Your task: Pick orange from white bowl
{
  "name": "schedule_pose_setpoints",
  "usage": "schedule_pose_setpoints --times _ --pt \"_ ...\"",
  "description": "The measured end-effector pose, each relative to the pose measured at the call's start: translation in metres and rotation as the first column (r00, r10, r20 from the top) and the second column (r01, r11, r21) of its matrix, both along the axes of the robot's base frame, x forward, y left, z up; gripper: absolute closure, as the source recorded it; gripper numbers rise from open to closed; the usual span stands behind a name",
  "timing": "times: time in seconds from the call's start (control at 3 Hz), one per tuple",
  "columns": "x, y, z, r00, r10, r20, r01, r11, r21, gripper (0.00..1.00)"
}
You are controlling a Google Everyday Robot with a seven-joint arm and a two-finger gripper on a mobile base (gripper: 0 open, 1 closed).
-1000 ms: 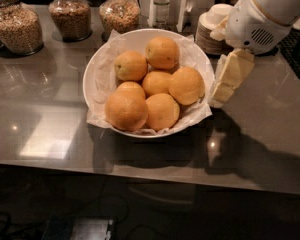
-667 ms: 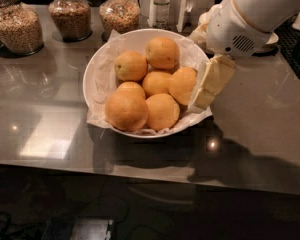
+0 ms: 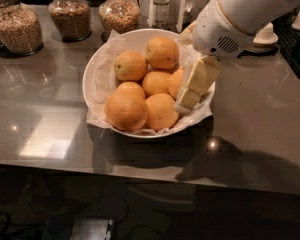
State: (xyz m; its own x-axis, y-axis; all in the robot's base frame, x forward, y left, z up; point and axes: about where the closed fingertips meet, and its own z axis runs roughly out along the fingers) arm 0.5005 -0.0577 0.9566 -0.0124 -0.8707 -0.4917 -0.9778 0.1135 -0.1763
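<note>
The white bowl point(image 3: 91, 70), wide and lined with crinkled white paper, stands on the grey counter and holds several oranges. The orange point(image 3: 175, 82) on the bowl's right side is mostly hidden. My gripper point(image 3: 189, 98), cream-coloured under a white wrist, hangs over the bowl's right part. It points down and left, over that orange and just above the near-right orange point(image 3: 161, 112). A large orange point(image 3: 126, 110) sits at the front left. Nothing is lifted out of the bowl.
Three glass jars of grains point(image 3: 70, 15) and a bottle point(image 3: 161, 4) stand behind the bowl. Small stacked white bowls point(image 3: 265, 34) sit at the back right, behind my arm. The counter's front edge point(image 3: 140, 170) runs below the bowl.
My gripper has moved left from outside the bowl's right rim to inside the bowl, now covering most of the right-hand orange. The oranges have not moved.
</note>
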Motion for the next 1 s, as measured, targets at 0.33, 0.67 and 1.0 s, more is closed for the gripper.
schedule_pose_setpoints --times 0.33,0.67,1.0 --pt "0.0 0.0 0.0 1.0 0.0 0.0 0.0 1.0 0.0 0.17" --pt "0.0 0.0 0.0 1.0 0.0 0.0 0.0 1.0 0.0 0.15" --pt "0.0001 0.0004 -0.0007 1.0 0.0 0.001 0.0 1.0 -0.002 0.05"
